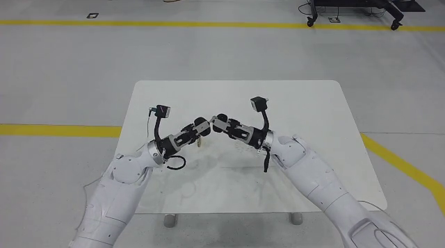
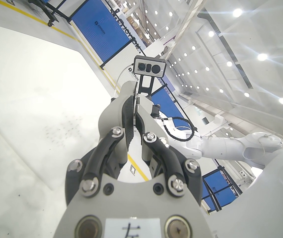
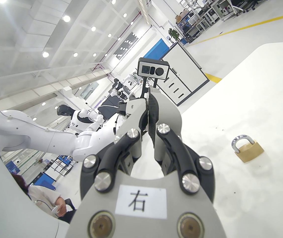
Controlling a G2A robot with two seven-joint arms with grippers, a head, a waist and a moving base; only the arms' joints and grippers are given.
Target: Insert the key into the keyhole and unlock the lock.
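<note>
Nearby, padlock beside left claw and right claw, both closed, seemingly empty.

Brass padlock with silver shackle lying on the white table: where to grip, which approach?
Probably the brass padlock body, across its narrow side edges, from above: it lies flat on the white table, so its broad faces aren't both reachable. Leave the silver shackle free.

L pincer -- pads together, over white table -- R arm's wrist cam just beyond
</note>
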